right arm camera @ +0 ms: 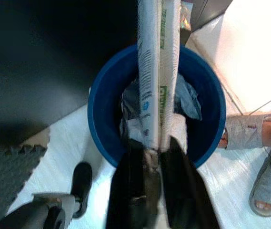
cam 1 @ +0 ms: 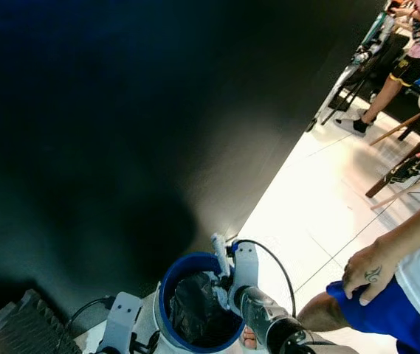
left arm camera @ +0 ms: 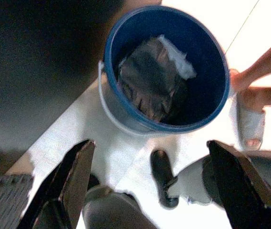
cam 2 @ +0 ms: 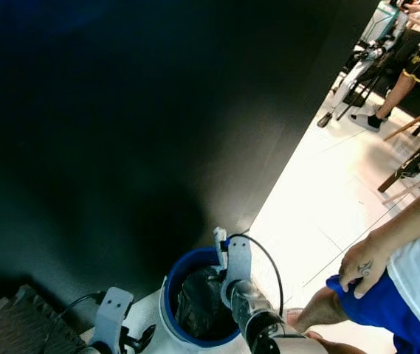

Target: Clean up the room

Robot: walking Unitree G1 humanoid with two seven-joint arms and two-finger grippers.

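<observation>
Down at about seven o'clock, a grey foam mat (cam 1: pixel 18 328) lies by the dark wall (cam 1: pixel 121 133). Next comes the left gripper (left arm camera: pixel 149 179), its fingers (left arm camera: pixel 75 176) spread wide apart over the floor beside the blue bucket (cam 1: pixel 171 284). The bucket sits at six o'clock with a black bag (cam 1: pixel 198 310) inside (plus some crumpled bits). Above it, the right gripper (right arm camera: pixel 149 148) squeezes a long white wrapper (right arm camera: pixel 154 71). At four o'clock, a person's hand (cam 1: pixel 368 271) rests on blue shorts (cam 1: pixel 376 313).
</observation>
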